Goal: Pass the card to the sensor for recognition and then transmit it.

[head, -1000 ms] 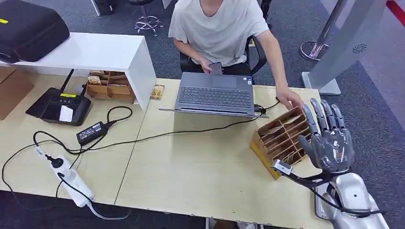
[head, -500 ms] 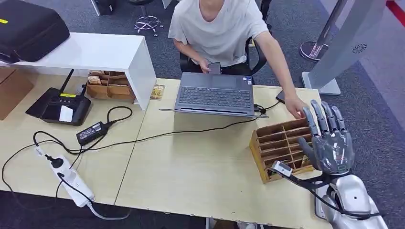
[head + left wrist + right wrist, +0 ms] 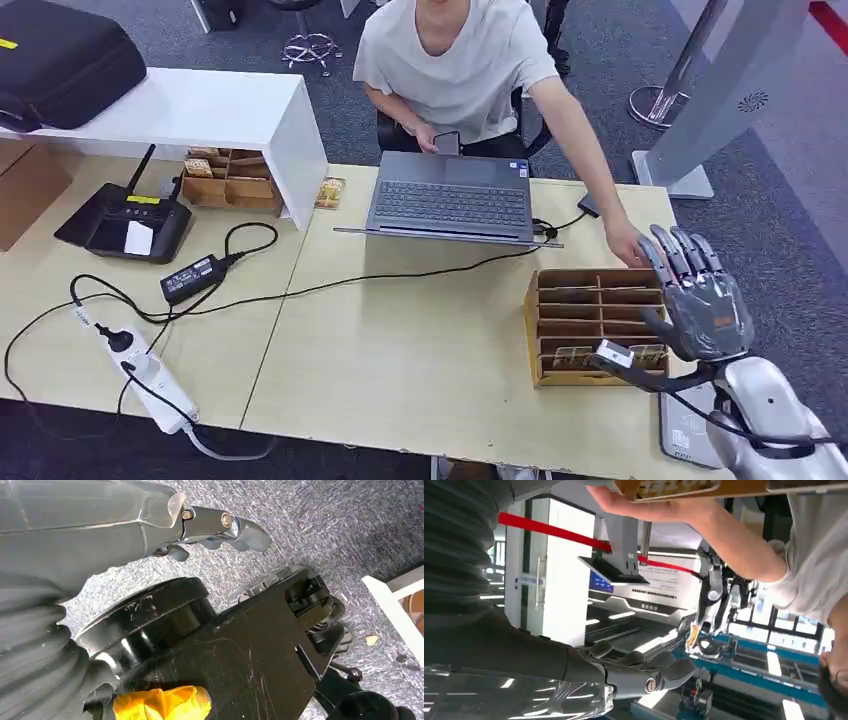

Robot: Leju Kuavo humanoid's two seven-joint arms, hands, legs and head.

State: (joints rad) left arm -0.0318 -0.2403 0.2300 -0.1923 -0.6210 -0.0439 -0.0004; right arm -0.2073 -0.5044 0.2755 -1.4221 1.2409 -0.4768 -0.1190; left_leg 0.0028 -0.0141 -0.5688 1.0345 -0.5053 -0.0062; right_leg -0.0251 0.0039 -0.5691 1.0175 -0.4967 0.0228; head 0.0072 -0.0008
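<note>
While the right hand (image 3: 703,305) hovered empty, fingers spread, beside the brown slotted cardboard card rack (image 3: 592,325), fetching a card came first; reaching in seemed next.

Grey right robot hand (image 3: 700,300); silver forearm (image 3: 775,420); black cables

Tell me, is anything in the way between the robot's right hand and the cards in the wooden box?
Not really. The right hand hangs open right beside the wooden box, and the cards lie in its nearest row. Only the person's hand touches the box's far corner, away from the cards.
</note>
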